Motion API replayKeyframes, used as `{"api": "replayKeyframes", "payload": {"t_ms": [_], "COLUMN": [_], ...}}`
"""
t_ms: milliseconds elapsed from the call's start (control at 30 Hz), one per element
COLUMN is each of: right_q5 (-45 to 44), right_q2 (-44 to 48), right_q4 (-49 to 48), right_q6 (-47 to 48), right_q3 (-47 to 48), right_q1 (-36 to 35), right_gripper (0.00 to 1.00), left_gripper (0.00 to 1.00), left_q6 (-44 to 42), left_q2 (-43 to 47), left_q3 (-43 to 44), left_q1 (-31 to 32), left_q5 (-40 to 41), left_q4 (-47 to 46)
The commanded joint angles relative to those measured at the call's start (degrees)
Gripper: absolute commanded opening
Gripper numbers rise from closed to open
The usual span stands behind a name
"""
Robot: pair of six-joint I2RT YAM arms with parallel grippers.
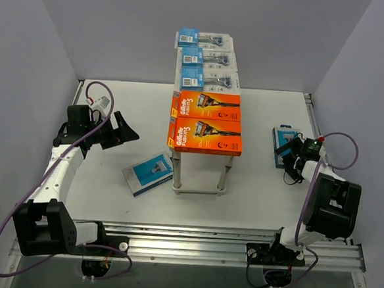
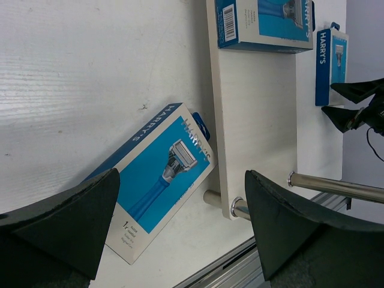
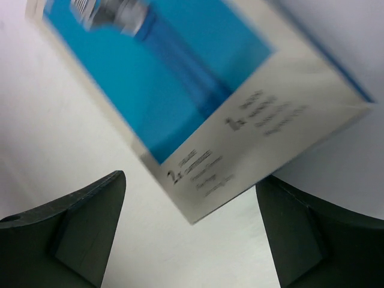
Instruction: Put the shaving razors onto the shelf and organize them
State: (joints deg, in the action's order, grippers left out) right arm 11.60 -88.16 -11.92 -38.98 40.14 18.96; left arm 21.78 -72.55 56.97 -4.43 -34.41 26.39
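On the matte white table (image 1: 254, 194), left gripper (image 2: 181, 175) and right gripper (image 3: 191, 180) gape wide near flat blue-and-white razor boxes (image 1: 148, 172).

Between the spread fingers of the left gripper (image 2: 181, 180) a Harry's box (image 2: 157, 180) lies flat on the table (image 2: 72, 90), with bare table beyond it on one side. On the other side, just past the box, the shelf (image 2: 252, 132) and its metal legs (image 2: 336, 187) bar the way. Close ahead of the right gripper (image 3: 191, 180) a blue razor box (image 3: 198, 84) fills the gap, with white table on either side.
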Motion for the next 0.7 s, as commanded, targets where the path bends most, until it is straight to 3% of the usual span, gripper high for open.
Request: {"api": "replayKeyframes", "payload": {"t_ms": [0,133,300,667], "right_q5": [0.44,5.27,6.95,8.80], "right_q2": [-1.05,-0.70,2.72,7.13], "right_q4": [-0.29,-3.02,1.11,5.16], "right_q6": [-2.15,-2.85,0.74,3.47], "right_q3": [2.22,4.15,7.32,6.88], "right_q1": [-5.33,-6.74,-5.17,10.21], "right_gripper": [0.85,0.84,0.84,0.84], "left_gripper": [0.94,0.94,0.94,0.94], "left_q6": [-1.48,-1.57,-1.57,-1.48], "left_q2": [2.33,2.33,2.24,2.77], "left_q3": [0.33,0.33,0.33,0.33], "left_q1": [0.38,0.30,0.38,0.82], "left_q5": [0.66,1.01,0.49,0.31], "left_q4": [-0.64,-0.55,-0.55,-0.55]}}
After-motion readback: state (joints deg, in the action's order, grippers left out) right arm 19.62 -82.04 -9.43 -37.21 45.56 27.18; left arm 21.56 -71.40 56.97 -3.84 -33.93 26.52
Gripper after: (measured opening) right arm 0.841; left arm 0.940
